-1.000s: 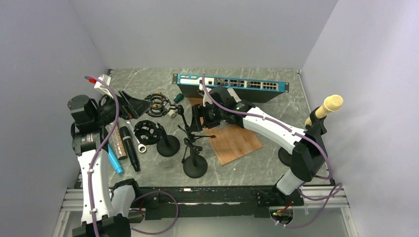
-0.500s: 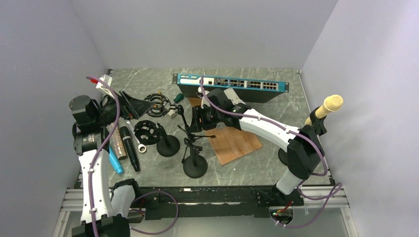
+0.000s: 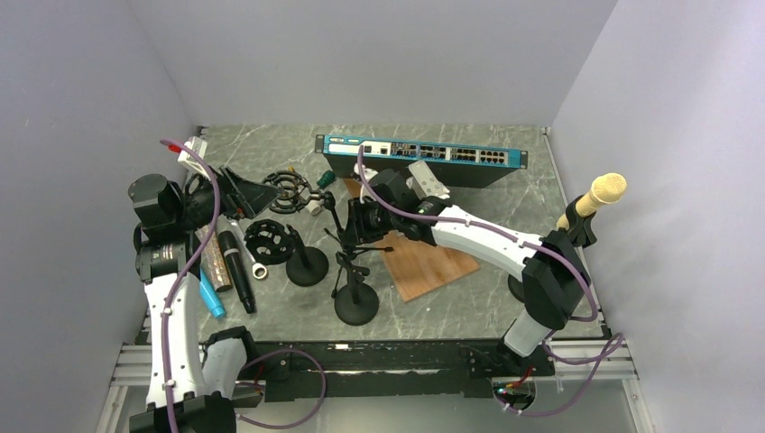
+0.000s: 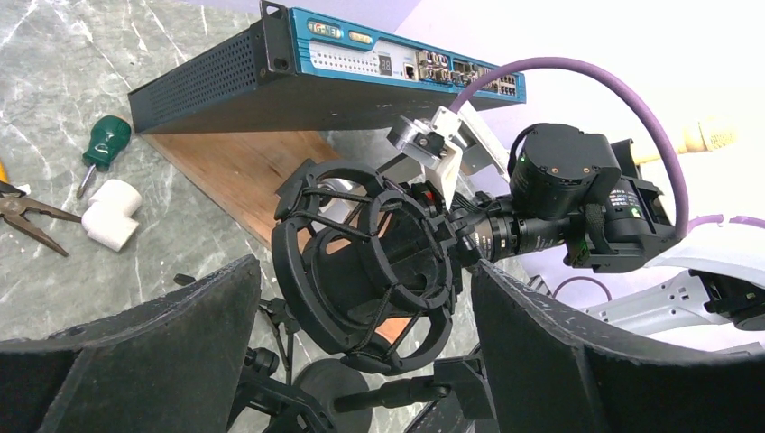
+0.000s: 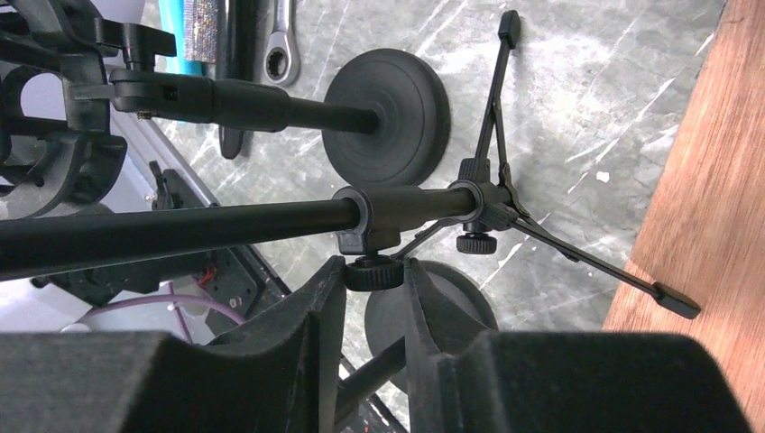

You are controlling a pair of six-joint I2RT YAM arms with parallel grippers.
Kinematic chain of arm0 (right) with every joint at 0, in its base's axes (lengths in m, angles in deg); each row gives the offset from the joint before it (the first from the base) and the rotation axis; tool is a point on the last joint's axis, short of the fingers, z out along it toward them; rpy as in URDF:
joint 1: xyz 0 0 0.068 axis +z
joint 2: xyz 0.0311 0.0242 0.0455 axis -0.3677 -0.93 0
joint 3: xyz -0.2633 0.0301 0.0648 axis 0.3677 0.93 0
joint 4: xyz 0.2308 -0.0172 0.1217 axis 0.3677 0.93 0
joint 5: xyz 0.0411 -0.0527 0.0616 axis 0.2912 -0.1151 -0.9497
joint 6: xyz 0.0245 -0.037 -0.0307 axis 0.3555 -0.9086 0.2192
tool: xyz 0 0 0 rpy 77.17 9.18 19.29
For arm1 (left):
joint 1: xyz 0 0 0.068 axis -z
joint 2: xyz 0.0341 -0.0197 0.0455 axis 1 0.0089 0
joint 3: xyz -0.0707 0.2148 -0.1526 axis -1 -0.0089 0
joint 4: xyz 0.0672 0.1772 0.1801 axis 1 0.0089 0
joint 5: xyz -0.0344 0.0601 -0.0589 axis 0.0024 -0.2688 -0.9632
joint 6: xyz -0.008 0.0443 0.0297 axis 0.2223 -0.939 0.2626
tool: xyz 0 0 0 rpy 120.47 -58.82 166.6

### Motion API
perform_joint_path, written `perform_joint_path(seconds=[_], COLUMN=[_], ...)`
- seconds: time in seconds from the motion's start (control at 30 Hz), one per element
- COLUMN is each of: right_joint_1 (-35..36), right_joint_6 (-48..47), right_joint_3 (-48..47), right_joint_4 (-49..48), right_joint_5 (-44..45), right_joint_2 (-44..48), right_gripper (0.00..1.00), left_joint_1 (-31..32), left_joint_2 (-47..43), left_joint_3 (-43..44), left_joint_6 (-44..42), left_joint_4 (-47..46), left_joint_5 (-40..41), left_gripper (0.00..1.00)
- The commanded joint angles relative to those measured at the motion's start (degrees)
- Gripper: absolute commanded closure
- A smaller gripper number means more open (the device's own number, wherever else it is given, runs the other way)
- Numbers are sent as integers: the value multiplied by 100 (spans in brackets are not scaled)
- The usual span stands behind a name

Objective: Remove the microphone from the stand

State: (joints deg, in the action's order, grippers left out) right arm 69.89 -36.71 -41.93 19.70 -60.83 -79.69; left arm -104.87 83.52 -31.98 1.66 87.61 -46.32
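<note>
Empty black wire shock-mount cage [image 4: 298, 225] on black tripod stand [image 5: 225, 221], between wide-open left jaws [image 4: 365, 298]; right jaws [image 5: 372, 281] pinch black knurled knob [image 5: 372, 269]; removal not yet done.

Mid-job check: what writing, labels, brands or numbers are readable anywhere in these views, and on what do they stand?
Nothing can be read with confidence.
Network switch: a yellow logo at the left end of its blue front, too blurred to read.
Same front panel: a small digit display and port markings, too small to read.
No other text shows in any view.
</note>
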Motion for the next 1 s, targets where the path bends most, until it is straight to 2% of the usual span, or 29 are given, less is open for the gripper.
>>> perform_joint_path(seconds=[0.0, 0.2, 0.5, 0.6, 0.7, 0.77, 0.9, 0.97], right_joint_1=[103, 389, 911, 973, 969, 948, 743, 571], right_joint_6=[-214, -716, -1770, -1995, -2060, -2007, -1658, -1351], right_joint_3=[-55, -278, -647, -656, -674, -664, -603, -533], right_joint_4=[-49, 482, 1257, 1271, 1218, 1130, 985, 907], right_joint_5=[587, 1697, 3849, 4058, 3755, 3419, 2561, 2179], right_joint_2=[12, -92, -332, -370, -344, -292, -120, -17], right_gripper=[77, 100, 100, 100, 100, 94, 64, 54], left_joint_1=[26, 37, 74, 71, 86, 96, 129, 139], left_joint_2=[-83, -68, 10, 46, 60, 75, 78, 90], left_joint_3=[-10, -24, -35, -7, 6, 12, 48, 75], left_joint_6=[-5, 13, 61, 53, 78, 85, 68, 50], left_joint_4=[-258, -294, -367, -350, -380, -373, -332, -295], left_joint_5=[-144, -151, -180, -172, -188, -179, -151, -124], left_gripper=[11, 12, 12, 13, 13, 13, 13, 13])
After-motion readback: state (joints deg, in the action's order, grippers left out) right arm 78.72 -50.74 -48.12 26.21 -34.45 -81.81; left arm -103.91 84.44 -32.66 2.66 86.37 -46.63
